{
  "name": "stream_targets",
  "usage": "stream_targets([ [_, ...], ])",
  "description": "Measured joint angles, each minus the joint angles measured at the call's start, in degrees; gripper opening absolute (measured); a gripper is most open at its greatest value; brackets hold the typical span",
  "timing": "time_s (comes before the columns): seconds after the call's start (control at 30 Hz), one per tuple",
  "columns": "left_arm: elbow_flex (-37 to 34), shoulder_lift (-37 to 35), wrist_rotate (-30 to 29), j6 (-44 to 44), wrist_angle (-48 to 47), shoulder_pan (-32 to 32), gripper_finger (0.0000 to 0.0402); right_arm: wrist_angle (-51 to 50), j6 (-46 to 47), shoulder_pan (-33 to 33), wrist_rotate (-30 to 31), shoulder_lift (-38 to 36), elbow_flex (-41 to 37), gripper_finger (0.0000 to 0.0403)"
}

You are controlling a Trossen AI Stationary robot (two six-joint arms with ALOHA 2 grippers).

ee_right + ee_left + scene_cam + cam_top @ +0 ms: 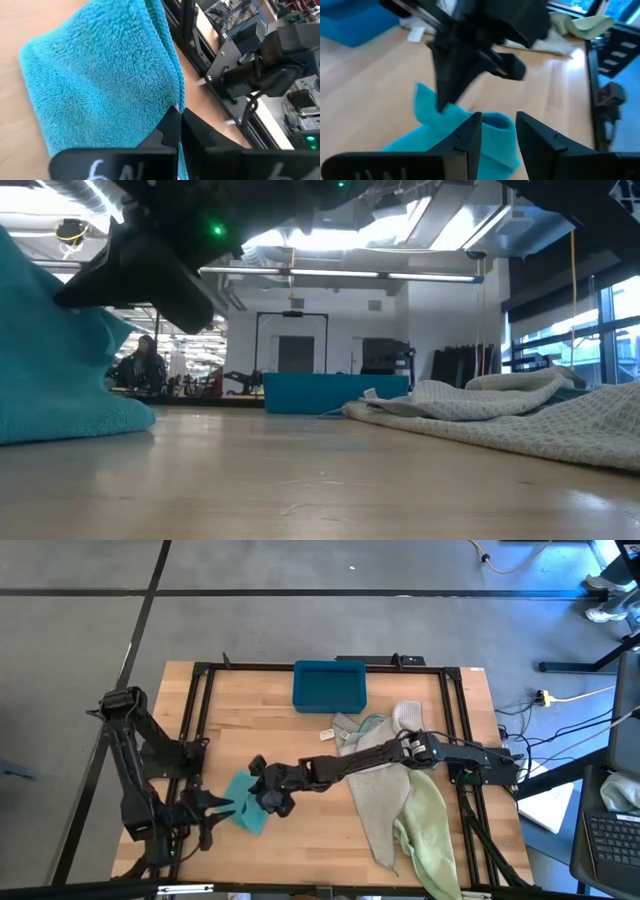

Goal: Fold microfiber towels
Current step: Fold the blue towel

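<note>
Two pincers meet at the teal towel near the desk's front-left: the right pincer, reaching across, is pinched shut on the towel's edge, lifting part of it. The left pincer hovers just beside it, fingers partly apart, seemingly holding nothing, though the view is blurred. Farther right lie a grey-beige towel and a pale green towel in a heap, with the blue bin at the far edge.

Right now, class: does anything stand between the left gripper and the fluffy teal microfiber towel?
Nothing visible does. The left gripper hovers at the teal towel, jaws parted and empty. The right gripper, reaching across, is shut on the towel's edge.
</note>
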Motion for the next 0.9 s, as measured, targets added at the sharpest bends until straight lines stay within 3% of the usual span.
stream_targets([
  [0.17, 0.0, 0.0, 0.6, 0.3, -1.0, 4.8, 0.0113, 0.6, -0.2, 0.0, -0.9, 0.0, -0.2, 0.0011],
  [0.33, 0.0, 0.0, 6.1, 3.1, -0.8, 9.2, 0.0120, 0.9, -0.2, -0.3, -2.5, 0.0, -0.2, 0.0012],
  [0.47, 0.0, 0.0, 7.2, 3.4, -0.1, 10.6, 0.0121, 2.0, -0.3, -1.0, -2.7, 0.0, -0.2, 0.0018],
  [0.67, 1.4, 0.0, 7.8, 3.8, -1.7, 10.3, 0.0121, 4.2, 2.3, -2.4, -2.8, 0.0, -0.2, 0.0063],
  [0.9, 5.1, 0.0, 7.9, 9.0, -3.7, 9.7, 0.0121, 5.6, 2.8, -2.6, -7.9, 0.0, -0.2, 0.0129],
])
